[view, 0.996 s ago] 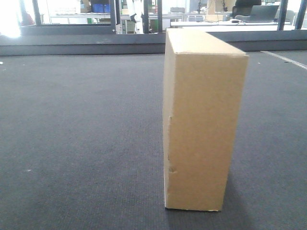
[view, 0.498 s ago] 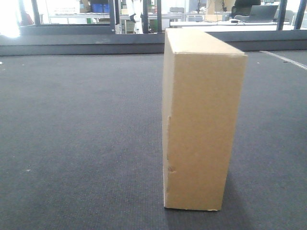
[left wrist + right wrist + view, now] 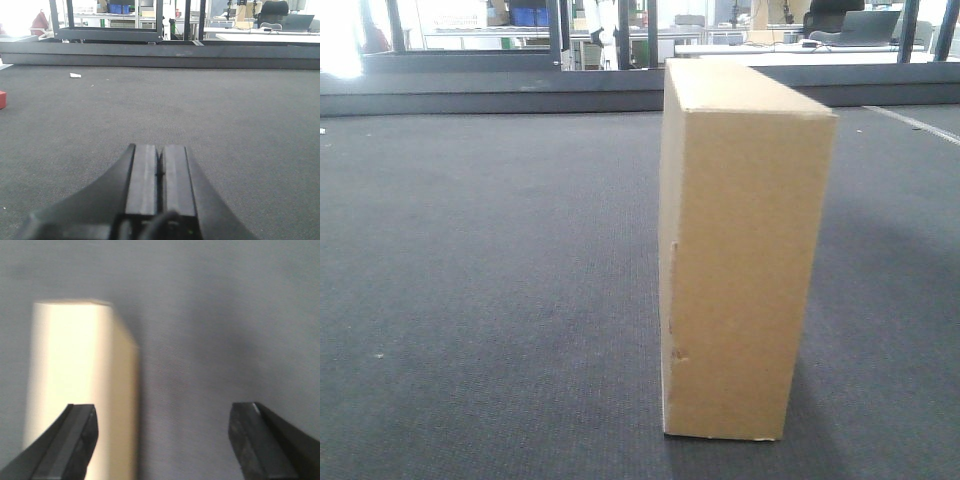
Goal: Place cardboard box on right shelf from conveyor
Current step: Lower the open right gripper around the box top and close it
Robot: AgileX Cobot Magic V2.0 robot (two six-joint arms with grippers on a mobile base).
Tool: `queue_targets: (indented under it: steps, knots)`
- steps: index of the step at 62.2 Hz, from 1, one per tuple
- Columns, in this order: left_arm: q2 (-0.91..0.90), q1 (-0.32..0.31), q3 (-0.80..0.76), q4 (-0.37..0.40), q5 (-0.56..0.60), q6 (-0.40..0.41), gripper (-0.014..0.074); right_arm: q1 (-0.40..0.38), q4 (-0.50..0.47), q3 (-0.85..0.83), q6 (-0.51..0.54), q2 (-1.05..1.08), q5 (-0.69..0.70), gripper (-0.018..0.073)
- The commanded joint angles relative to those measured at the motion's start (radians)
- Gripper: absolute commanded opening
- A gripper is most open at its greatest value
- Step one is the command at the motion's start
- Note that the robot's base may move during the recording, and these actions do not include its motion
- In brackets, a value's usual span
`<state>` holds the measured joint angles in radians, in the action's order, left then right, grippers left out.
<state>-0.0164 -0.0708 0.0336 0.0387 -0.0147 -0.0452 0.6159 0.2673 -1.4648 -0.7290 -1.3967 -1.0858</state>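
Currently my right gripper (image 3: 162, 440), spread wide and empty, hangs above the cardboard box (image 3: 75, 365), which stands on edge on the conveyor (image 3: 225, 315) with its long axis running up the frame, offset toward frame left rather than centred in the gap; my left gripper (image 3: 160, 170) is closed, empty.

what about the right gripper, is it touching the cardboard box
Apart: the front view shows the cardboard box standing free on the conveyor, no right gripper on it.

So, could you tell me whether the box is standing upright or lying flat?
Upright. The box stands on a narrow side on the belt, clearly taller than wide, with vertical edges and a level top face.
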Motion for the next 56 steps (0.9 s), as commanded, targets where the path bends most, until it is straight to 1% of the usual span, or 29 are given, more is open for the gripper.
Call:
queue_targets:
  steps: [1,5,13,25,41,56]
  knots:
    - [-0.006,-0.001,0.006,0.008,0.087,-0.001,-0.0116,0.048,0.037,-0.106,-0.009,-0.042,0.029,0.0633]
    - [-0.006,-0.001,0.006,0.008,0.087,-0.001,-0.0116,0.074,0.035,-0.15,-0.009,-0.088,0.028,0.0633]
    - [-0.006,-0.001,0.006,0.008,0.087,-0.001,-0.0116,0.094,0.01,-0.172,-0.009,-0.138,0.031,0.0633]
    - [-0.006,-0.001,0.006,0.008,0.087,-0.001,-0.0116,0.094,-0.031,-0.172,-0.009,-0.167,0.02,0.0633]
    - [-0.006,-0.001,0.006,0.008,0.087,-0.001,-0.0116,0.094,-0.034,-0.166,-0.009,-0.183,-0.021,0.0633]
    - [-0.006,-0.001,0.006,0.008,0.087,-0.001,-0.0116,0.094,-0.037,-0.166,-0.011,-0.202,-0.032,0.0633]
